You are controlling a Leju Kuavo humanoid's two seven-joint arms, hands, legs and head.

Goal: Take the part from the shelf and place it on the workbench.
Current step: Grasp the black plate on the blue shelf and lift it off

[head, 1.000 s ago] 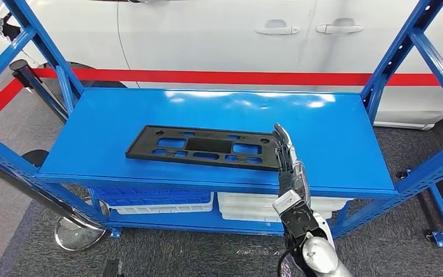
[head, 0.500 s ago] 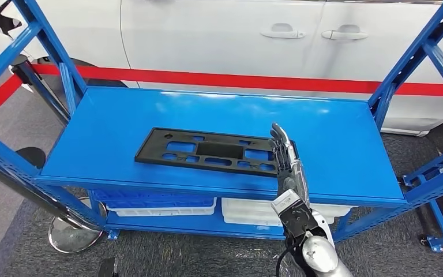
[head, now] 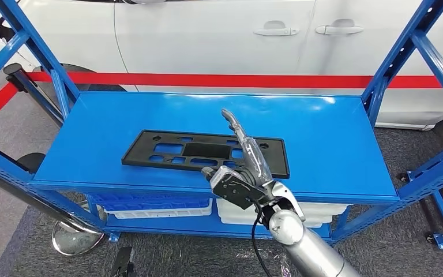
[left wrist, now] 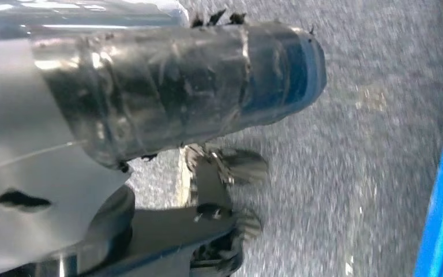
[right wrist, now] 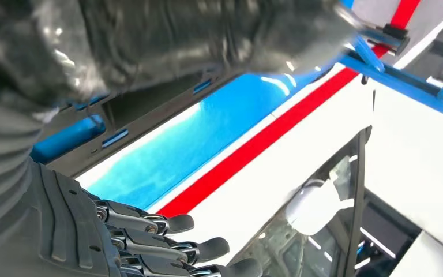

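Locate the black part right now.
In the head view the black part lies flat on the blue shelf top, nearer its front edge and left of centre, with the right hand reaching over its right end.

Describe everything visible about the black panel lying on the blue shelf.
The flat black rectangular panel looks like matte moulded plastic, long and thin, pierced by several rectangular cut-outs and small holes through which the shelf shows. It lies flat on the top deck of the blue metal shelf, nearer the front edge, slightly skewed. The robot's right hand reaches over its right end with fingers extended and apart; whether it touches the panel cannot be told.
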